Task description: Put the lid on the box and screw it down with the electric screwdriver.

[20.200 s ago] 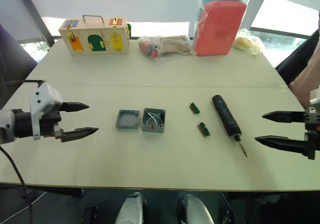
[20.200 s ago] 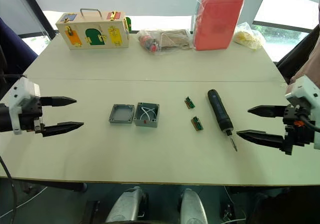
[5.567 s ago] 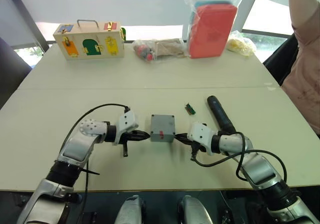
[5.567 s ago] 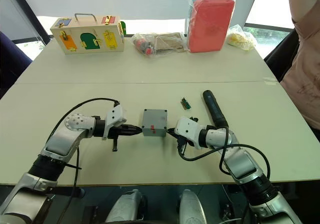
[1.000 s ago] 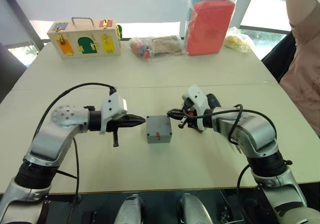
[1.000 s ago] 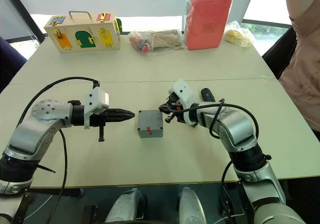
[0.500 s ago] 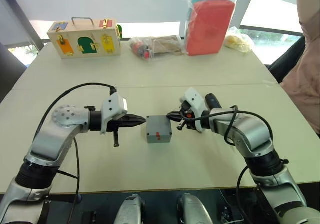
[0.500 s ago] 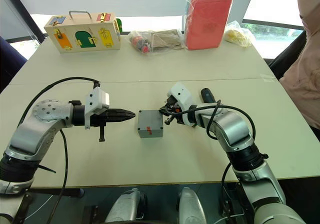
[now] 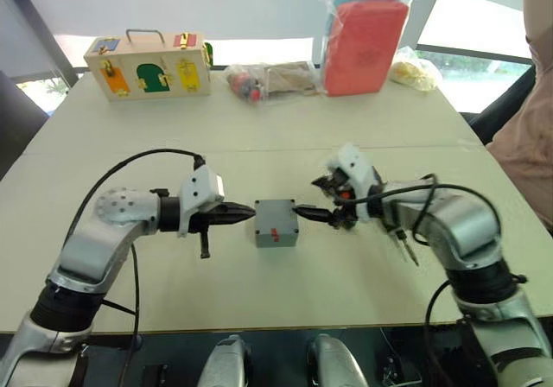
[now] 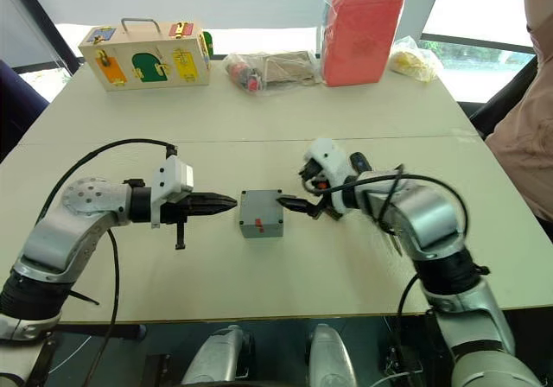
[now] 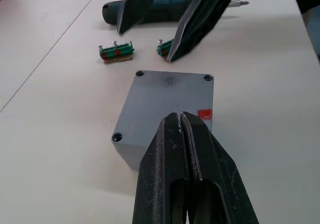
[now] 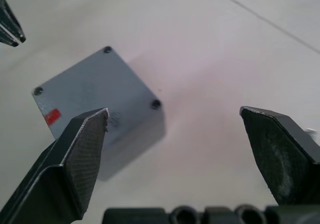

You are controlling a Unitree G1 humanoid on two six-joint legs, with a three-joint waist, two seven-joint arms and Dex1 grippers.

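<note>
Two grippers flank the box [image 9: 276, 223]: the left gripper [image 9: 244, 213] with its fingers pressed together on nothing, tip just left of the box; the right gripper [image 12: 180, 134] spread wide, one fingertip just beside the box's right face. The lid [image 11: 172, 96] already sits on the box, corner holes showing. Both look like rigid, light plastic with smooth sides, likely to slide on the table [image 9: 259, 145] when pushed, so bracing opposite side walls seems wise. Right of the box, behind the right arm, lies the screwdriver [image 11: 165, 9]; a stiff, round tool that may roll, best taken across its thick barrel. Each forearm reaches in low toward the box, elbows bent outward.
</note>
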